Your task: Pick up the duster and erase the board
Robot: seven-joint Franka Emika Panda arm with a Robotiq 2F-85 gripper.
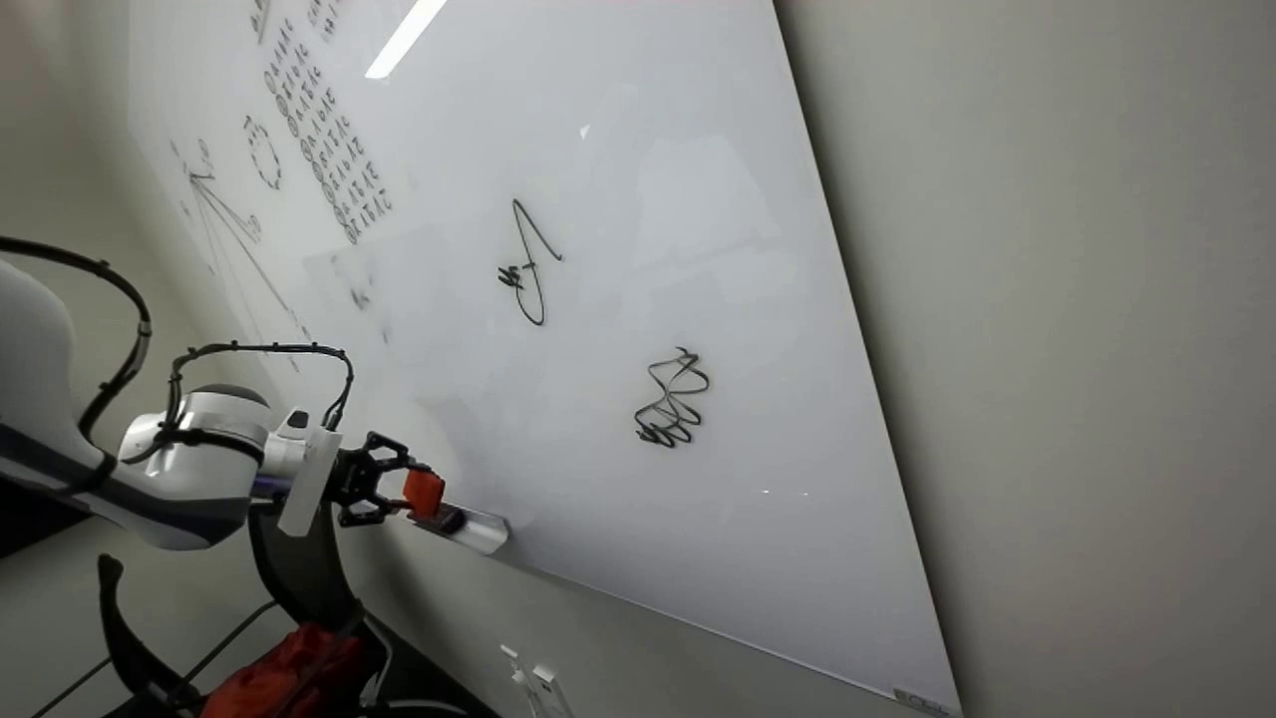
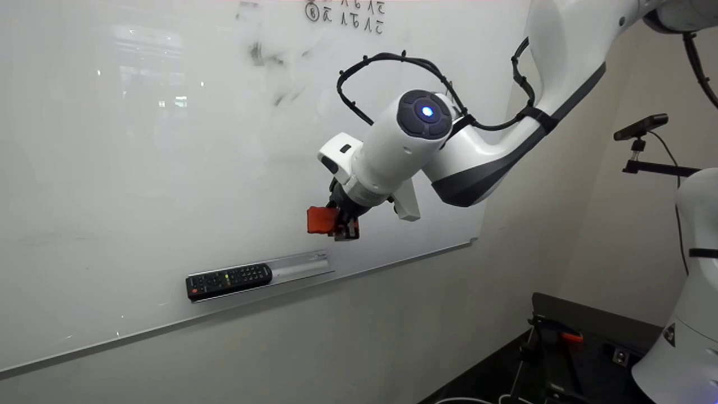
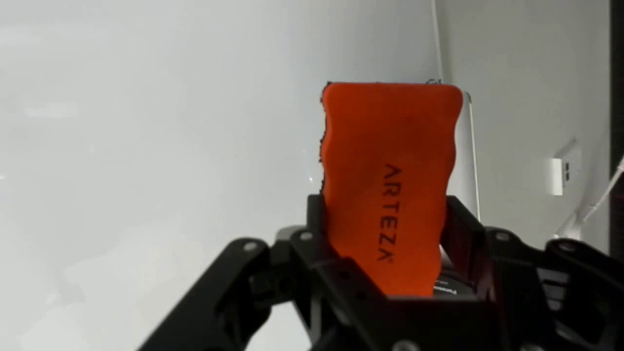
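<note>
End effector [image 3: 384, 210] grips duster [image 3: 388, 187] near board [image 1: 603, 309].

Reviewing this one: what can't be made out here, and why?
Duster: far side hidden behind its orange face, wrist view.
Remote control: partly hidden by the pincer, wrist view.
Board: uppermost writing cut through by the top edge, in an exterior view.
Red bundle: cut off by the bottom edge, in an exterior view.

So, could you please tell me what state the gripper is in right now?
Gripper: closed, holding the orange-red duster by its long sides.
</note>
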